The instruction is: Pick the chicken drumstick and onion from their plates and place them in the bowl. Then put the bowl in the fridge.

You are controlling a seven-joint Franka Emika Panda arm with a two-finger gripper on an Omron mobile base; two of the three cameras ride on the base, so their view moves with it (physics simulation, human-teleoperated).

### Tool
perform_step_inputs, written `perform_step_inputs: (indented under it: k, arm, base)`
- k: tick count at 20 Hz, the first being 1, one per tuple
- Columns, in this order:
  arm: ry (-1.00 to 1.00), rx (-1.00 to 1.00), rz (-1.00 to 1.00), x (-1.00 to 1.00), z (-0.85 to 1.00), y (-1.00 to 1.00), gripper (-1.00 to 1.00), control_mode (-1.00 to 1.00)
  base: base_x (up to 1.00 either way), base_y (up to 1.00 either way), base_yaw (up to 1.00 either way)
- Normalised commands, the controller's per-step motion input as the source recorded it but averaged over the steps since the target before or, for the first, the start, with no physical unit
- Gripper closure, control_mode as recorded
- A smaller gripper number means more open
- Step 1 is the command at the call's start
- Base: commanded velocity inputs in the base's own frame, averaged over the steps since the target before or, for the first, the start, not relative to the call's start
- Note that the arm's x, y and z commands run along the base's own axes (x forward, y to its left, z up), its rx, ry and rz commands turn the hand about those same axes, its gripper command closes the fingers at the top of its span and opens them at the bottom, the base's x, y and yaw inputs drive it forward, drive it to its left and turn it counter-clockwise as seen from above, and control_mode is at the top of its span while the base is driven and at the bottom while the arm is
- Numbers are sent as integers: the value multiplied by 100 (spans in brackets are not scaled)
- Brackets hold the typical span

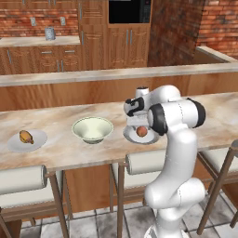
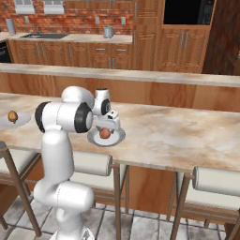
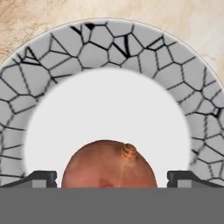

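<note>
The gripper [image 3: 112, 179] hangs right over the onion [image 3: 109, 164], jaws spread wide, one dark fingertip [image 3: 37, 178] on each side of that reddish-brown ball with clear space between pad and skin. Nothing is gripped, the fingers are empty. From the hand view the onion sits on the white middle of its plate [image 3: 109, 48], the crackled grey rim curving around it. Whether the tips touch the plate surface is hard to judge from here. From the left base view, the onion [image 1: 142, 131] rests on its plate [image 1: 132, 137] on the marble counter [image 1: 60, 148], the bowl [image 1: 92, 128] just beside it, and further along the chicken drumstick [image 1: 26, 136] lies on the second plate [image 1: 39, 139], well apart from the arm.
</note>
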Motion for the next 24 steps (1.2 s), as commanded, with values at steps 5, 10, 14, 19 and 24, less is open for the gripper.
perform_step_inputs:
  k: [5,10,14,19,24]
  arm:
    - [10,0,-3,0,-8,0,-100,-100]
    - [11,0,-5,0,-4,0,-100,-100]
    - [8,0,-5,0,-6,0,-100,-100]
    - [7,1,-5,0,-7,0,-100,-100]
    - [9,3,-7,-5,-6,1,-100,-100]
  base:
    - [0,0,0]
    - [0,0,0]
    - [0,0,0]
    - [0,0,0]
    - [0,0,0]
